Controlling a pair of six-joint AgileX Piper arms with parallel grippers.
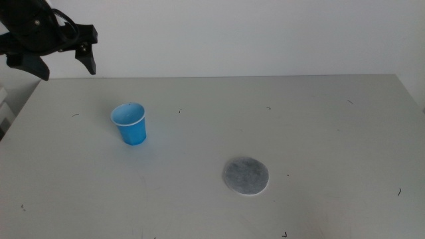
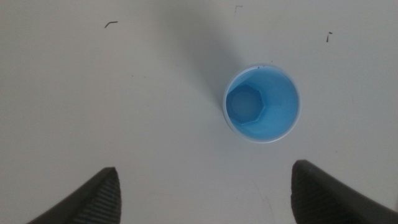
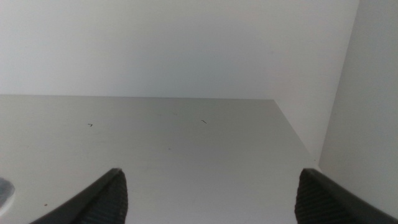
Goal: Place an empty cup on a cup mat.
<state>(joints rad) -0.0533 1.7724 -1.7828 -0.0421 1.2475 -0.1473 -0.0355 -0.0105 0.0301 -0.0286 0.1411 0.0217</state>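
Observation:
The blue cup (image 1: 130,124) stands upright and empty on the table's left half. The grey cup mat (image 1: 246,176) lies flat to its right, nearer the front, well apart from it. My left gripper (image 1: 63,64) hangs open and empty above the table's far left corner, behind and to the left of the cup. The left wrist view looks straight down into the cup (image 2: 261,106), which lies beyond the open left gripper (image 2: 205,199). My right gripper (image 3: 208,199) is open and empty; it is out of the middle view.
The white table (image 1: 319,119) carries a few small dark marks. A white wall stands behind its far edge. The right wrist view shows the table's far corner (image 3: 273,101) and the wall.

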